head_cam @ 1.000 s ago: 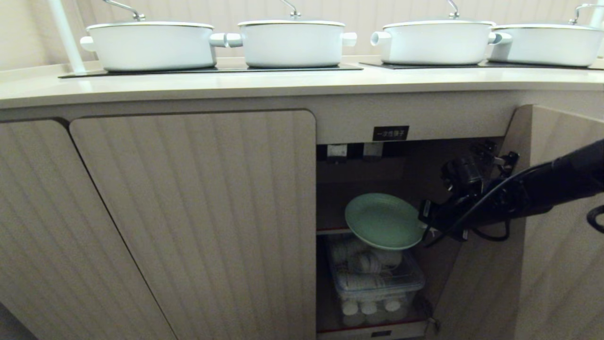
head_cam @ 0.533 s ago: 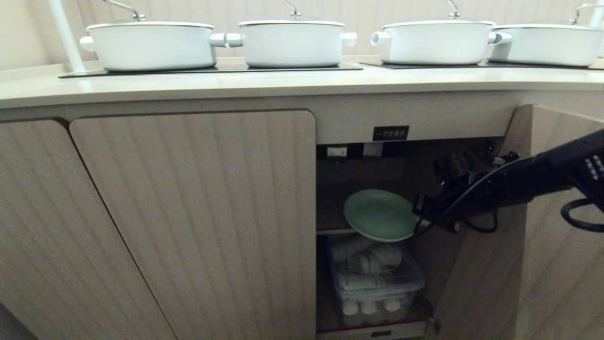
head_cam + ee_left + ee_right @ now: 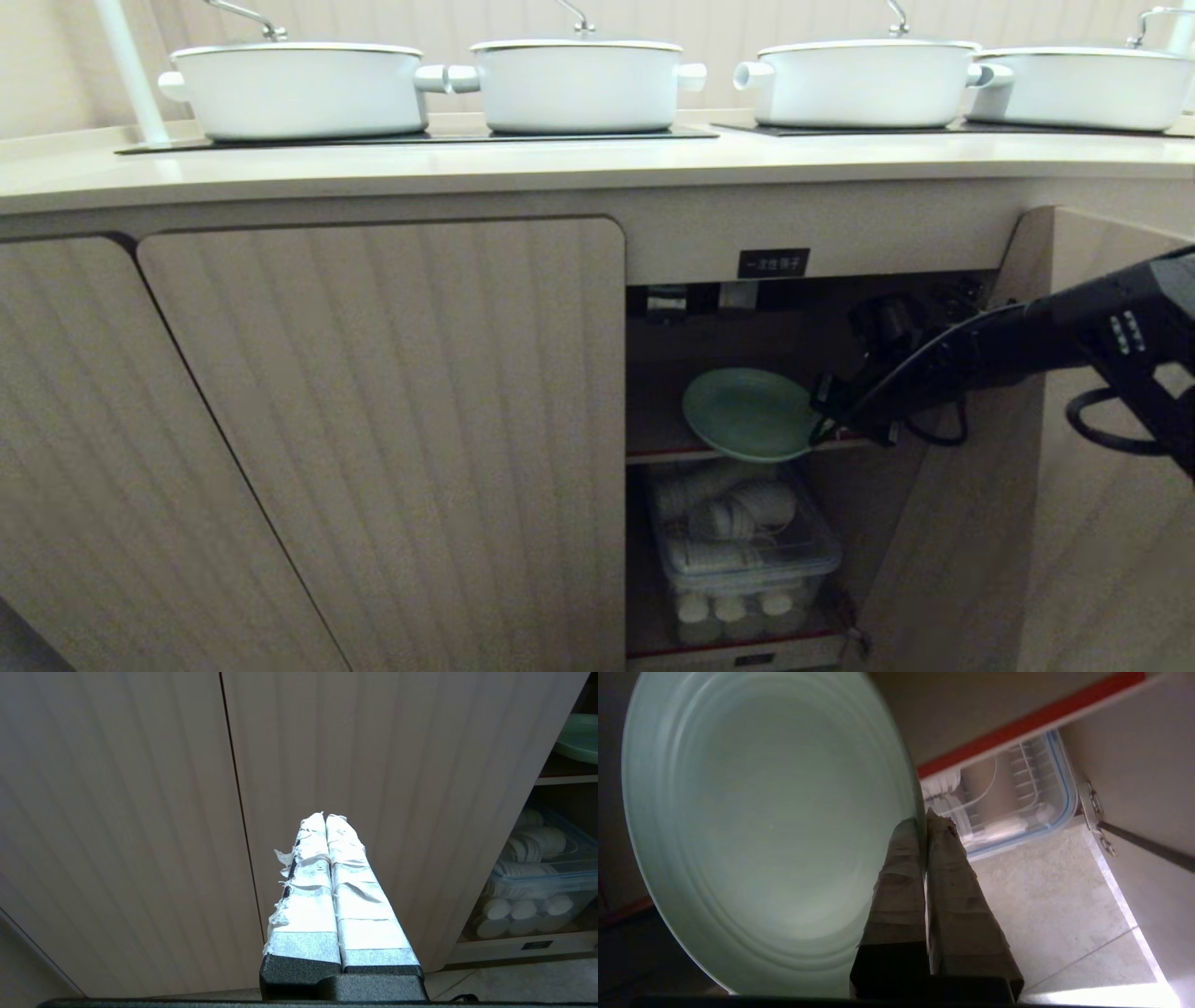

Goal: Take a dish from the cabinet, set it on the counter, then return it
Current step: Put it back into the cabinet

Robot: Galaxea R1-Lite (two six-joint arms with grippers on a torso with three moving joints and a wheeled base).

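Left gripper [image 3: 327, 826] parked w/ taped fingers pressed together, nothing held, facing the ribbed door. Right gripper [image 3: 822, 422], arm reaching in from the right, is clamped on the rim of the round glossy mint-green dish [image 3: 747, 413], just above the wooden shelf [image 3: 658, 455] inside the low beige ribbed cabinet [image 3: 392, 420]. Best approach imo: keep dish level, lower it fully onto the shelf before letting go.

Head frontal; wrists close on cabinet [image 3: 803, 308]
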